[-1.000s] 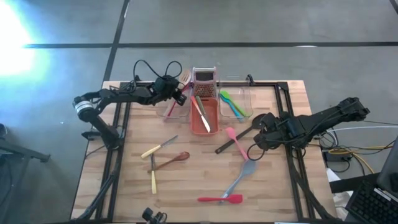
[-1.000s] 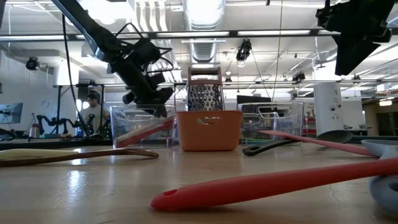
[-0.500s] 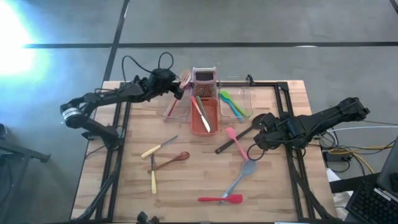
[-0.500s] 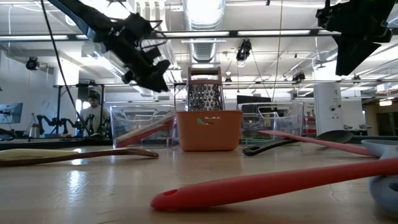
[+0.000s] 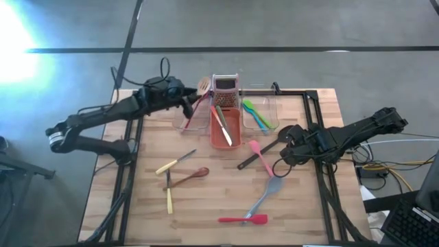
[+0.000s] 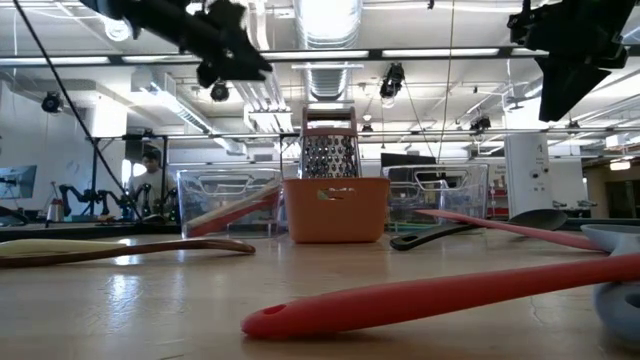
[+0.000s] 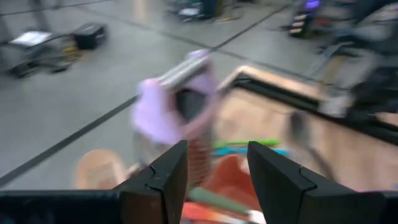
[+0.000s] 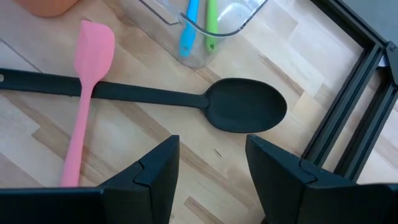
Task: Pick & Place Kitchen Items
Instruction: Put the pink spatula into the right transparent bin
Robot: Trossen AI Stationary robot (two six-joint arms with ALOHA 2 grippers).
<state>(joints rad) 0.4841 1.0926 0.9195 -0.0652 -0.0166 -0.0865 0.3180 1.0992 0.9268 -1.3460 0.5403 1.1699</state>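
Note:
My left gripper (image 5: 186, 103) (image 7: 217, 177) hangs open and empty high above the left clear tub (image 5: 194, 118), pointing almost level. That tub holds a wooden utensil (image 5: 204, 86) and a red one, leaning on its walls. My right gripper (image 5: 285, 145) (image 8: 208, 180) stands open, slanting down above the black spoon (image 8: 186, 99) and the pink spatula (image 8: 84, 93), which lie crossed on the table. Two yellow-handled knives (image 5: 175, 162) (image 5: 169, 196), a brown spoon (image 5: 189, 176), a grey spatula (image 5: 266, 195) and a red spatula (image 5: 243, 219) also lie flat on the table.
An orange tub (image 5: 225, 129) with utensils stands at the far middle, a metal grater (image 5: 225, 88) behind it. The right clear tub (image 5: 260, 113) holds green and blue utensils (image 8: 199, 25). A black frame (image 8: 348, 106) runs along the table's right edge.
My left gripper has risen from inside the left clear tub to well above it, drawing back a little toward the table's left edge. It has tipped up from slanting down to almost level. Its fingers keep the same gap.

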